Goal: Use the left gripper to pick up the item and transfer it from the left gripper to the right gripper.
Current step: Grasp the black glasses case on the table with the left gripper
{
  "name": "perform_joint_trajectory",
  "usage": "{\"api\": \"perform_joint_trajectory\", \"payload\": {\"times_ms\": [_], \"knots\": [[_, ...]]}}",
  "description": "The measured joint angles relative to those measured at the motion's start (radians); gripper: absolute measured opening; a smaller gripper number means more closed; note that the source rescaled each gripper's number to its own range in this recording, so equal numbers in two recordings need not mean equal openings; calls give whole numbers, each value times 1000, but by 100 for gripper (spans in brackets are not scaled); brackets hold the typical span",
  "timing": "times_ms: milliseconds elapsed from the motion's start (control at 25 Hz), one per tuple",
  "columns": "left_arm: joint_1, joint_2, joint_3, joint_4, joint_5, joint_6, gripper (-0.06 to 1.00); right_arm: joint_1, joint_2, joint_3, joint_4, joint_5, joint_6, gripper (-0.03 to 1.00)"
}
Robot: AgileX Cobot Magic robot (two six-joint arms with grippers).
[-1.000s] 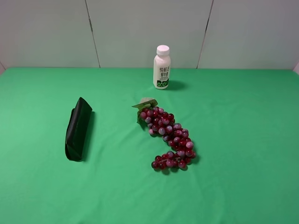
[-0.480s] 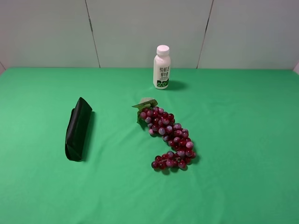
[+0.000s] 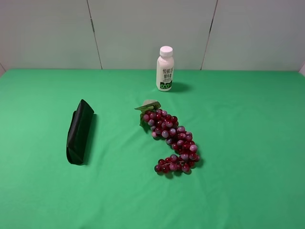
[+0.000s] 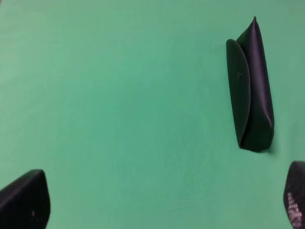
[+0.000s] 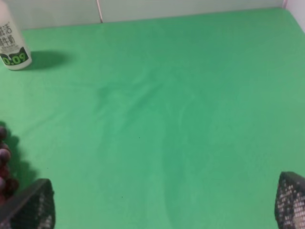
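Note:
The item, a long flat matte black soft case, lies on the green cloth at the left in the exterior high view. It also shows in the left wrist view, well ahead of my left gripper and off to one side. That gripper is open and empty, with only its two black fingertips in view. My right gripper is open and empty over bare cloth, its mesh-patterned fingertips spread wide. Neither arm shows in the exterior high view.
A bunch of red-purple grapes lies at the middle of the cloth; its edge shows in the right wrist view. A white bottle with a green label stands at the back middle, also in the right wrist view. A grey wall runs behind.

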Motion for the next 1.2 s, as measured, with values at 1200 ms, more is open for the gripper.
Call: {"api": "perform_joint_trajectory", "payload": {"times_ms": [1200], "knots": [[-287,917,-140,-70,-180,-204,100,0,0,0,0,-1,0,100]]}}
